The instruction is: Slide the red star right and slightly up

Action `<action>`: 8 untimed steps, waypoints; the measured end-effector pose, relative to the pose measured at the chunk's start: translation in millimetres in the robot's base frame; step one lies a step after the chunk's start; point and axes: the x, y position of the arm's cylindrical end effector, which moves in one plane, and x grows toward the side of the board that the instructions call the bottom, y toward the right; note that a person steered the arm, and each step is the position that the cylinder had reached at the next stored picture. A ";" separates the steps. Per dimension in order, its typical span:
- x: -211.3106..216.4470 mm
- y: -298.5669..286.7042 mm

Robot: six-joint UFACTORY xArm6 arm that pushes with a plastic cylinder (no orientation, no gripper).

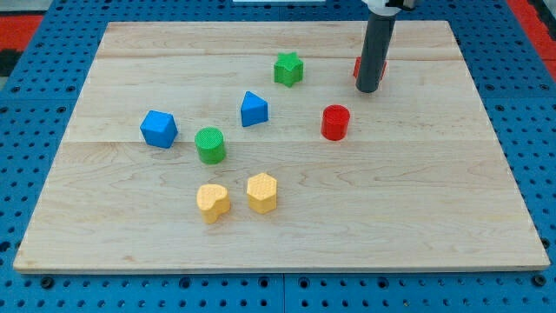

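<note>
The red star (358,68) lies near the view's top right of the wooden board, mostly hidden behind my rod; only red slivers show on either side of it. My tip (367,89) rests on the board right in front of the star, touching or nearly touching it. A red cylinder (335,122) stands below and to the left of my tip.
A green star (288,69) lies left of my tip. A blue block (254,109), a blue triangular block (159,129) and a green cylinder (210,144) sit at centre left. A yellow heart (213,201) and a yellow hexagon (261,192) lie lower down. The board's edge (287,266) borders blue pegboard.
</note>
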 end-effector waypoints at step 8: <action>-51.9 3.0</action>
